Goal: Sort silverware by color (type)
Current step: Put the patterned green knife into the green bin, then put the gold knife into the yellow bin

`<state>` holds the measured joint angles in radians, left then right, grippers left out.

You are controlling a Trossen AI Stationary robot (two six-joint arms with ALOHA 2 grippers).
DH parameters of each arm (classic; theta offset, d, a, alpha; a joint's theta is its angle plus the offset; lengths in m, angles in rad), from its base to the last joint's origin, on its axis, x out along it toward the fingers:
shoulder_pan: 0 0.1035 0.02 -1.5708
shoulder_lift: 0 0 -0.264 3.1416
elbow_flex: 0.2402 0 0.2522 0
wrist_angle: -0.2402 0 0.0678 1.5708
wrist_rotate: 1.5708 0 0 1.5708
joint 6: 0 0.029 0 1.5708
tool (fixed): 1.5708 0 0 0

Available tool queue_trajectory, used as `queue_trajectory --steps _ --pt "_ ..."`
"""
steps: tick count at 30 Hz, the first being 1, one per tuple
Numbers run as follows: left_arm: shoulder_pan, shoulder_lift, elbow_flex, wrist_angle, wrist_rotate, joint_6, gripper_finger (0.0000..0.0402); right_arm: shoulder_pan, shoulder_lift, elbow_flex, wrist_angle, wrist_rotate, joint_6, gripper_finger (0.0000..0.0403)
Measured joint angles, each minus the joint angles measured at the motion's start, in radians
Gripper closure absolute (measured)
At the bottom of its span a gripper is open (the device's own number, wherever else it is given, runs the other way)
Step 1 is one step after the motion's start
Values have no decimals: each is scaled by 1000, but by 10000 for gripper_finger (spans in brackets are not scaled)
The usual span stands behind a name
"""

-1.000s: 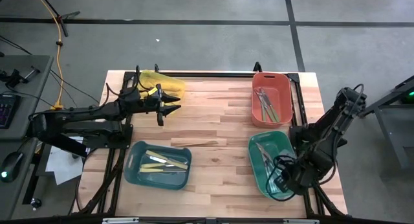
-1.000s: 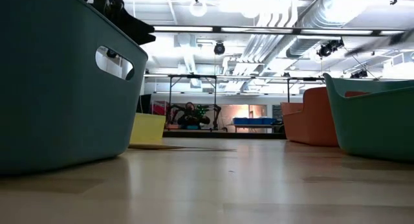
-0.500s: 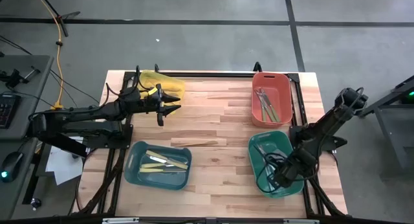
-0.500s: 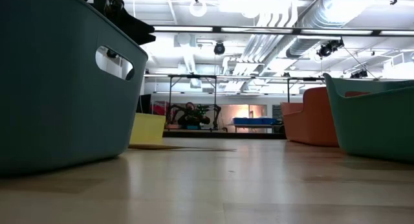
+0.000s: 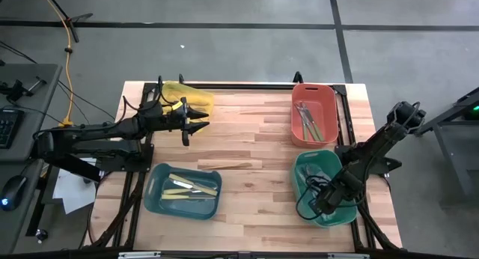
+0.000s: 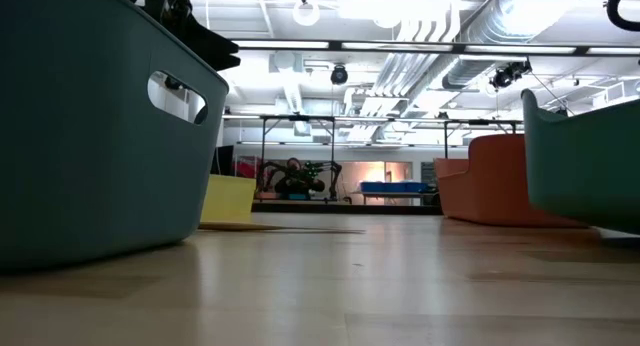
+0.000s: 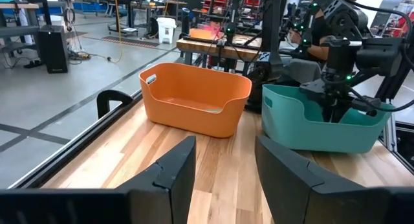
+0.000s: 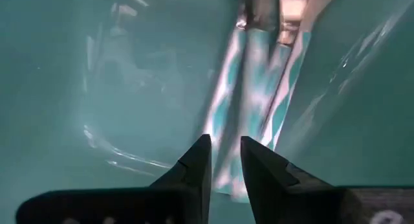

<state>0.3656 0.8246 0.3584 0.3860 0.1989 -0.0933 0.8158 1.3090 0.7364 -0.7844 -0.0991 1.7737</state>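
My right gripper (image 8: 225, 156) reaches down into the green bin (image 5: 301, 168) at the table's near right, its fingers a narrow gap apart. A teal-tinted utensil (image 8: 249, 88) shows blurred just past the tips. The green bin (image 6: 590, 156) stands tipped, its underside clear of the table. My left gripper (image 5: 203, 119) hovers open and level beside the yellow bin (image 5: 187, 94). One gold-tan utensil (image 5: 232, 166) lies flat on the table's middle. Cream-yellow pieces (image 5: 191, 186) lie in the dark teal bin (image 5: 153, 192), green-handled ones (image 5: 307, 118) with silver heads in the orange bin (image 5: 329, 102). My right gripper stands inside the green bin, pointing steeply down. The teal-tinted utensil runs on from the gap between the fingertips (image 8: 200, 159), but whether they touch it I cannot tell. Whether the arm bears on the tipped bin is hidden by the arm itself.
A black frame rail (image 5: 340, 120) runs along the table's right side, close to the orange and green bins. Bare wood (image 5: 254, 132) lies between the bins. My right arm (image 7: 336, 88) shows in the left wrist view, standing in the green bin.
My right gripper has sunk into the green bin and toward the table's middle. The bin has shifted toward the right edge and tipped, so that its underside now shows clear of the table in the low view. My left arm has kept still.
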Motion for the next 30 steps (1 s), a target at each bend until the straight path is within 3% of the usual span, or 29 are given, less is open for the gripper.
queue_trajectory --steps 15,24,30 --pt "0 0 0 0 0 0 252 -31 -30 1 50 -34 -28 330" --pt "0 0 0 1 0 0 254 -65 -116 1 99 -79 -47 329" --pt "0 0 0 1 0 0 254 -77 -215 1 137 -8 -47 329"
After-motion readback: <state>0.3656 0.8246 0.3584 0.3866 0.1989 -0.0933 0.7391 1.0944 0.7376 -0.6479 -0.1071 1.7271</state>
